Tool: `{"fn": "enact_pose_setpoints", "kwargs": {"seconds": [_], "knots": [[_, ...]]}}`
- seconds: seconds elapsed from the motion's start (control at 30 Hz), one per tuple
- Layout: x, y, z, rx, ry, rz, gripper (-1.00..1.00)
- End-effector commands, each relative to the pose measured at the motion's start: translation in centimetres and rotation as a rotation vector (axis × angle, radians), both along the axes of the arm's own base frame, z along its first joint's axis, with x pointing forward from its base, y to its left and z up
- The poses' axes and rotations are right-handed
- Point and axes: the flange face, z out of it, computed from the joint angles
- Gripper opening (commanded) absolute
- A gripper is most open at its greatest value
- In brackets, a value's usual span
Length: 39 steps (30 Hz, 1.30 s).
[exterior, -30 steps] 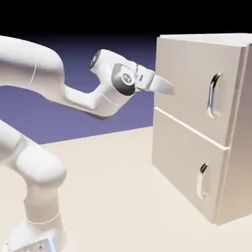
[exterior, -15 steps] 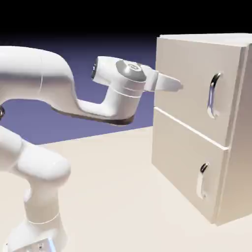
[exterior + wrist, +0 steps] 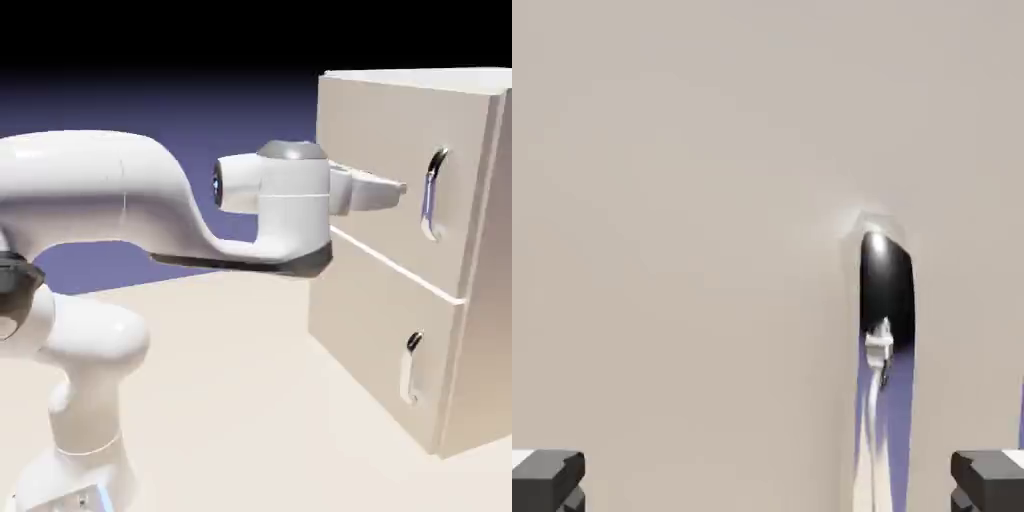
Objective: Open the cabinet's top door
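The beige cabinet (image 3: 480, 300) stands at the exterior view's right, both doors flat and shut. Its top door (image 3: 385, 170) carries a long curved silver handle (image 3: 434, 195) near its right edge. My gripper (image 3: 398, 187) points level at that door, its tip a short way left of the handle and not touching it. In the hand view the door (image 3: 682, 200) fills the picture. The shiny handle (image 3: 884, 350) runs down right of centre, between my two grey fingertips (image 3: 547, 480), which stand wide apart. The gripper (image 3: 768, 482) is open and holds nothing.
Below the top door sits the shorter bottom door (image 3: 375, 340) with a small silver handle (image 3: 411, 368). The pale table (image 3: 250, 400) stretches between the arm's base (image 3: 80, 450) and the cabinet.
The arm has stretched to the right and the hand has levelled out. The gripper tip travelled from the door's left edge to just short of the long handle.
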Motion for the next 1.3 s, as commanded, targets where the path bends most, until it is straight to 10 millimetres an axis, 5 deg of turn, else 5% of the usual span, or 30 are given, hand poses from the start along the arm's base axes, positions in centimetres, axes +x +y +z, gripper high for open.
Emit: {"fn": "enact_pose_setpoints", "kwargs": {"seconds": [0.0,0.23,0.43,0.47,1.0,1.27], "knots": [[0.3,-0.4,-0.3,0.004,-0.010,0.001,1.00],[1.9,-2.7,-2.4,0.022,-0.058,0.013,1.00],[6.9,-2.5,-2.4,0.022,-0.058,0.013,1.00],[6.9,-2.5,-2.4,0.022,-0.058,0.013,-1.00],[-2.9,1.5,-2.4,0.015,-0.060,-0.214,-1.00],[-8.8,5.4,-2.4,0.011,-0.061,-0.366,-1.00]]}}
